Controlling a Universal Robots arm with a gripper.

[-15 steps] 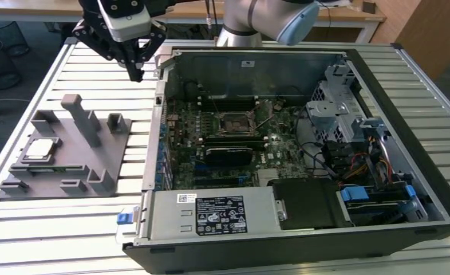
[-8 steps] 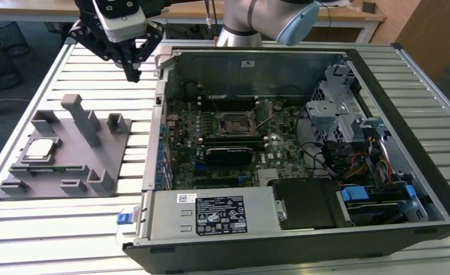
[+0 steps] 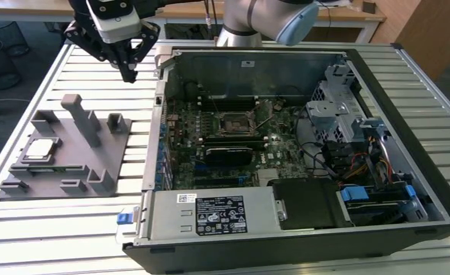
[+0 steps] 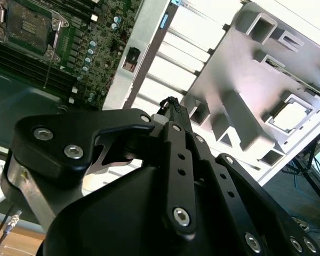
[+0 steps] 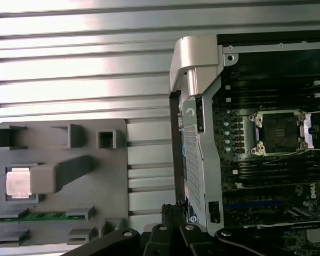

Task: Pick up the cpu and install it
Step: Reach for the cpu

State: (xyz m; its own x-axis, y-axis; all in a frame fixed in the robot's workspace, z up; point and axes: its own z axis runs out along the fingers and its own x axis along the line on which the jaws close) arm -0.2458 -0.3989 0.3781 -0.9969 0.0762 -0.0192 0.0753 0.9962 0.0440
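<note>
The cpu [image 3: 40, 149] is lying flat in the grey tray [image 3: 119, 150] at the exterior view's left, looking light and easy to hurt, best held by its edges, while the closed, empty hand [image 3: 129, 74] is hanging near the open computer [image 3: 286, 69].

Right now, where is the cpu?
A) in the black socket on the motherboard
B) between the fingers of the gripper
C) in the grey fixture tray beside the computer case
C: the cpu lies in a recess of the grey fixture tray, apart from the gripper.
</note>
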